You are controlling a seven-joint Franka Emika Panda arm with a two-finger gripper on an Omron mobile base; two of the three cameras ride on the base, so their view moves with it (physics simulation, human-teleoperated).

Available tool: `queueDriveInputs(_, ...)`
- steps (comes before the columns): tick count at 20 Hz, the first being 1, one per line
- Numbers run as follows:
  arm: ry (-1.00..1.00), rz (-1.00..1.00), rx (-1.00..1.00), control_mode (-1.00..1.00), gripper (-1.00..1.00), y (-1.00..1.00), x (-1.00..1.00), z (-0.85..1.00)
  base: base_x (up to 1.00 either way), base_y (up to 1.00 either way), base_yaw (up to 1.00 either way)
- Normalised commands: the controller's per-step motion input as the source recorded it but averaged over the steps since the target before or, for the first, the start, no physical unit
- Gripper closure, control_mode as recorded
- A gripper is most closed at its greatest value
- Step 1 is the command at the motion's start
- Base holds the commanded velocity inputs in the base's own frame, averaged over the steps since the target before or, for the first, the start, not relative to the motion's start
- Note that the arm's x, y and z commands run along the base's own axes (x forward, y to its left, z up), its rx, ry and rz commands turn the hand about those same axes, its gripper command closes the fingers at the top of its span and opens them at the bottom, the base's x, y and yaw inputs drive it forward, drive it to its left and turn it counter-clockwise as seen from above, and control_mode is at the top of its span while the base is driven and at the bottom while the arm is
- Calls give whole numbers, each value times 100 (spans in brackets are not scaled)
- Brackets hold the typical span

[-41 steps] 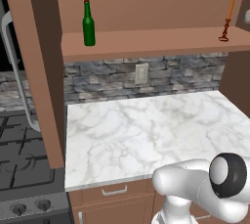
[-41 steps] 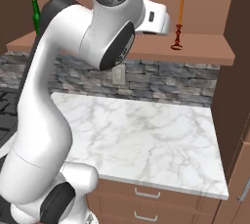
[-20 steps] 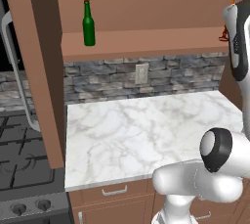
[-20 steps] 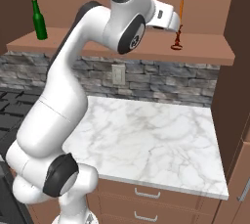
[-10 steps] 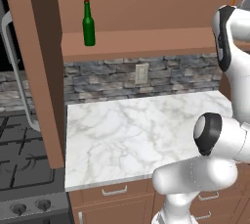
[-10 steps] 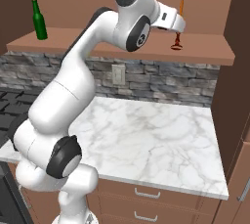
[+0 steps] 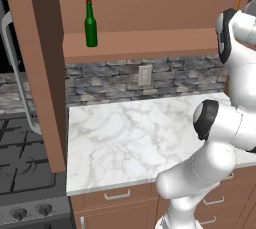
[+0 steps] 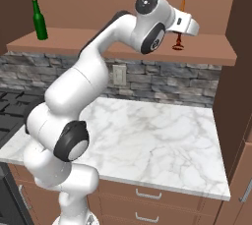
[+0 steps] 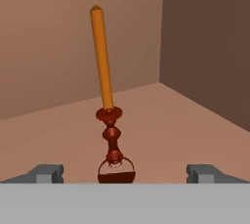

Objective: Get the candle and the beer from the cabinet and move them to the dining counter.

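Hand view crops the thin orange taper candle's (image 9: pixel 103 61) dark red holder; the wide-open, empty gripper (image 9: pixel 125 173) has moved closer.

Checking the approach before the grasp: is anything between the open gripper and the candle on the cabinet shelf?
Nothing visible does. In the hand view the candle stands on the bare shelf, centred between the gripper's spread fingertips. The bottle stands far off at the shelf's other end.

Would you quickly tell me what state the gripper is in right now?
Gripper: open and empty, fingertips either side of the thin orange taper candle on its dark red holder, not closed on it.
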Motion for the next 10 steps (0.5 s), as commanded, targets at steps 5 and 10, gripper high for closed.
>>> queueDriveInputs(5, 5, 0, 0, -100, -100, -3, 36, 0, 0, 0, 0)
queueDriveInputs(10, 5, 0, 0, -100, -100, 0, 42, 0, 0, 0, 0)
